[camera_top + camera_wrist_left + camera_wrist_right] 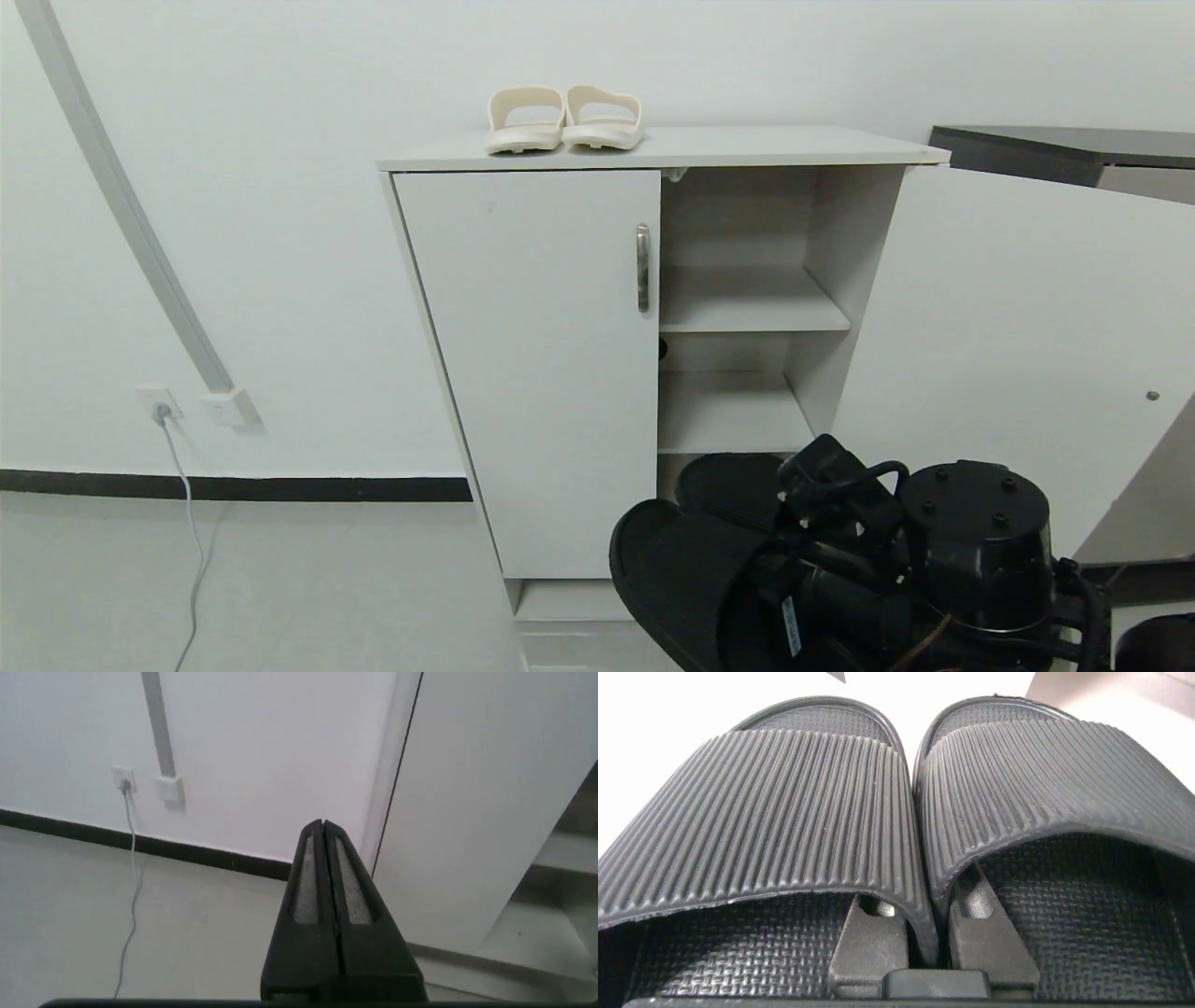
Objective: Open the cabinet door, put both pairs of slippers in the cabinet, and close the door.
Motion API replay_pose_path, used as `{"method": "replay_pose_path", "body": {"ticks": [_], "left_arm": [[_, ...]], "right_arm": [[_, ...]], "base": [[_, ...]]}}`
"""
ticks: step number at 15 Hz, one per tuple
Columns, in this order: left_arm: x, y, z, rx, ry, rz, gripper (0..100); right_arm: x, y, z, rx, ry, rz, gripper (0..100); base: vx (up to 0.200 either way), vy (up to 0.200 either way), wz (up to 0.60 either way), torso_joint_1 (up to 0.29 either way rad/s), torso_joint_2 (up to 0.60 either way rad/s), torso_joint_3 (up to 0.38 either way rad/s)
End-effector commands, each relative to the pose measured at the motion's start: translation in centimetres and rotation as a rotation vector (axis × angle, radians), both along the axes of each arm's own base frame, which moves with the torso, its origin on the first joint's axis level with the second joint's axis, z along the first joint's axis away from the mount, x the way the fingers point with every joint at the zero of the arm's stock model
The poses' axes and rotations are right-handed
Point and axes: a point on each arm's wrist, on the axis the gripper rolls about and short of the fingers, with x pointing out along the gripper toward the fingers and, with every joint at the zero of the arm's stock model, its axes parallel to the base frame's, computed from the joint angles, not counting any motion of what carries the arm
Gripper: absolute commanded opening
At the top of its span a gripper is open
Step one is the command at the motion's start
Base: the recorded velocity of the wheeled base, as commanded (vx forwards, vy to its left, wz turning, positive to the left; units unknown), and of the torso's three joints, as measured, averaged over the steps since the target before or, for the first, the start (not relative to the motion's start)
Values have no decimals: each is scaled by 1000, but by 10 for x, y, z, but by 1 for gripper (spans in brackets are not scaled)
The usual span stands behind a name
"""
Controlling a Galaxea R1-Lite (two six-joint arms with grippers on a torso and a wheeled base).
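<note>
The ribbed black slippers (691,574) are gripped side by side by the right claw (923,929), while the left claw (322,887) is clenched shut.

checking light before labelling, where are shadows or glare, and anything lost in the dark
Head view: soft even light, no glare; shelves in the cabinet are shaded, and the black slippers merge with the dark arm. Left wrist view: bright wall, left gripper a dark shape. Right wrist view: slipper ribs catch light, right gripper shadowed beneath them.
</note>
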Motion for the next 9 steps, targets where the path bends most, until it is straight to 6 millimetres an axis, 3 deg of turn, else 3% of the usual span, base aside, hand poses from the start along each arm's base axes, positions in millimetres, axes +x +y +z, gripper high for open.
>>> {"method": "replay_pose_path", "body": {"ticks": [1,7,9], "left_arm": [[-1,0,-18,13,2,-13,0],[2,-5,-20,75,-13,-227,0],[2,-7,-26,64,60,-308,0]], "right_arm": [[0,1,-3,-2,2,1,0],[1,2,-8,-8,11,0,0],[1,2,-10,-7,10,0,0]], "base": [[0,0,0,0,0,0],[0,0,0,0,0,0],[0,0,0,0,0,0]]}}
